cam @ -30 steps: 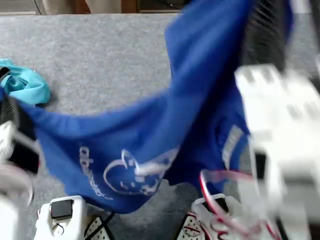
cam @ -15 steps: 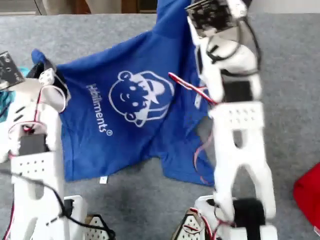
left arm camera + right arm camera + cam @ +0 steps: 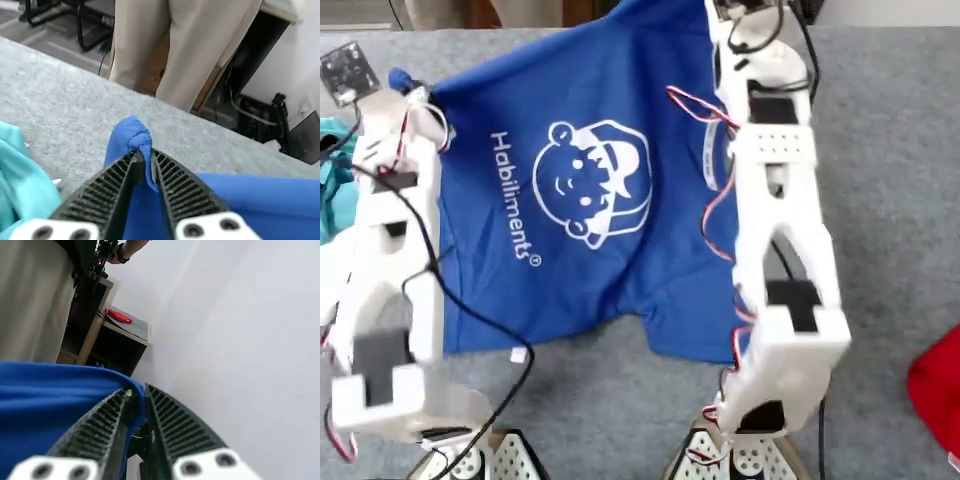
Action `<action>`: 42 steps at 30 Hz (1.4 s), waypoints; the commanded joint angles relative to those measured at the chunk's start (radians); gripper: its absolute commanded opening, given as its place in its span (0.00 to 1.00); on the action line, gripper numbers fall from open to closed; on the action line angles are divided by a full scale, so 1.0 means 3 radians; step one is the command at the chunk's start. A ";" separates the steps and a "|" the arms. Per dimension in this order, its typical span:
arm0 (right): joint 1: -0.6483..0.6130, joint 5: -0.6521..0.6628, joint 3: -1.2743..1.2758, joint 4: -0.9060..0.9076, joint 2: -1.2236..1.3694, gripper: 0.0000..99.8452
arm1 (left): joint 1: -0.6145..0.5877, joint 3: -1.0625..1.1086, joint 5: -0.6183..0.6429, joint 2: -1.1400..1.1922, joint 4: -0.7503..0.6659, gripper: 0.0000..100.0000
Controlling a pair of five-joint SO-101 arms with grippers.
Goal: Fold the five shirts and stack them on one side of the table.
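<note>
High view: blue shirt (image 3: 590,200) spread print-up across the middle of the grey bench (image 3: 890,200), stretched between both arms. Left arm (image 3: 390,260) runs up the 9 o'clock side, and its jaws pinch a shirt corner at 10 o'clock. Right arm (image 3: 780,200) runs up past centre, with its tip at the 12 o'clock frame edge, where the shirt's top passes over the far bench edge. The shirt's lower edge lies loose towards 6 o'clock, with a bare strip of bench below it. There is open bench at 3 o'clock. Teal shirt (image 3: 335,190) bunched at the 9 o'clock edge, beside the left arm. Red shirt (image 3: 935,390) at the 4 o'clock edge, well apart.

Left wrist view: jaws pressed together on a bunched blue corner (image 3: 132,145), teal shirt near, grey bench running out to its far edge.

Right wrist view: jaws pinching the blue shirt's edge (image 3: 60,390), white wall (image 3: 240,340) behind.
</note>
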 commanded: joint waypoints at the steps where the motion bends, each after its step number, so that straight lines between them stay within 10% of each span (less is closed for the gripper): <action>1: 0.0120 -0.0041 -0.0698 0.0041 0.0315 0.00 | -0.0056 -0.0665 0.0000 0.0366 -0.0066 0.02; 19: -0.0018 -0.0389 -0.1762 0.1611 0.0811 0.00 | 0.0061 -0.2056 -0.0026 0.1051 0.1176 0.02; 42: -0.0038 -0.0128 -0.4406 0.6199 0.0836 0.00 | -0.0020 -0.2056 -0.0660 0.0079 0.3698 0.02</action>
